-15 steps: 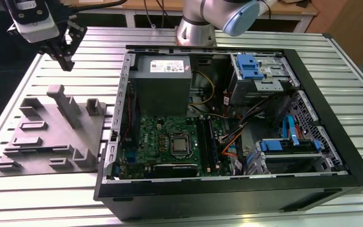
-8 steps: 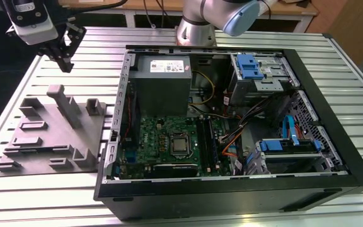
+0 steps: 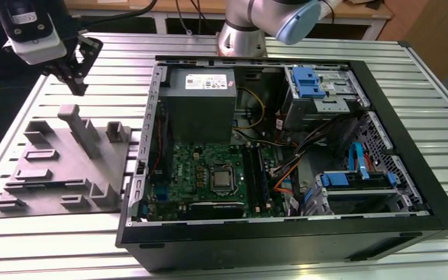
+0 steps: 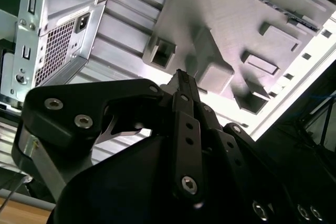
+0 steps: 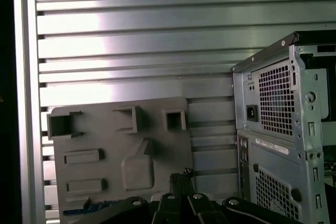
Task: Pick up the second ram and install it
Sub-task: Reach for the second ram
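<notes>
We see the main risk in the grasp itself. The second ram [image 5: 86,206], which we take to be the thin dark strip with a blue patch at the edge of the moulded grey plastic tray [image 3: 56,172], is slim and lies among upright ribs. A descent slightly off line could strike a rib, shove the tray across the slatted metal table [image 3: 410,64], or pinch the stick crookedly. A skewed hold would matter at the install, we judge. The long black slots of the green circuit board [image 3: 193,166] sit deep inside the open black computer case [image 3: 286,239], close to cables, and a tilted stick could jam or strain the board. With its tips together, the tool also could not straddle the stick.

The black two-fingered gripper [image 3: 77,87] hangs above the end of the tray farther from the exterior camera, clear of the ribs and outside the case. In both wrist views its fingertips are drawn together, with at most a sliver between them. It holds nothing and touches nothing.
</notes>
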Robot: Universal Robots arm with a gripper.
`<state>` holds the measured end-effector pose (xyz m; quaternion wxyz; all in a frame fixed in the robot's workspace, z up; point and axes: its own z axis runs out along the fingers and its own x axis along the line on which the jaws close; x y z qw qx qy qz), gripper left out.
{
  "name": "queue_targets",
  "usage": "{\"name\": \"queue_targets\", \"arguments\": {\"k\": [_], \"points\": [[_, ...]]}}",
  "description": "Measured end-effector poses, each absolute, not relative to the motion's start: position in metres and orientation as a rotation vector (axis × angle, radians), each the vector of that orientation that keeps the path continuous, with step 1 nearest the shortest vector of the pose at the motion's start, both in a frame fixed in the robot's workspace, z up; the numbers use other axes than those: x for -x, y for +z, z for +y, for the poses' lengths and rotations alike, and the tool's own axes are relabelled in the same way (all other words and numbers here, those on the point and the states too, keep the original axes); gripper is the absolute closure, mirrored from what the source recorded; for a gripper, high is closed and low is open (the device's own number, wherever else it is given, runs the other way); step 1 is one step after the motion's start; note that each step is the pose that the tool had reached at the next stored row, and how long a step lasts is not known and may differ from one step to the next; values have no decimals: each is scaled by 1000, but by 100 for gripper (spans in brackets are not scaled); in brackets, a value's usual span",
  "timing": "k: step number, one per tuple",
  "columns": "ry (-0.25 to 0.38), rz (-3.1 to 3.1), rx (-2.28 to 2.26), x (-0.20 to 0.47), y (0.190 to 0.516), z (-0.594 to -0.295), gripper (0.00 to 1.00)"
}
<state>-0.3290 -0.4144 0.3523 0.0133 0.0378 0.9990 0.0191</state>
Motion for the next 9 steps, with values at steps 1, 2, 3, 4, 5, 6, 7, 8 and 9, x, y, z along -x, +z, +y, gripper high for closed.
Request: {"name": "queue_targets", "arguments": {"k": [1,2,3,4,5,6,7,8,9], "points": [[60,3112,-118,330,352,-416,90],[60,3112,-118,330,351,-417,90],[60,3112,-118,331,351,-419,90],[60,3112,-118,332,350,-420,90],[60,3112,-118,333,350,-422,90],[60,3112,-118,334,349,-424,90],[60,3112,-118,334,349,-425,90],[60,3112,-118,335,348,-426,90],[60,3112,-118,337,347,-428,90]]}}
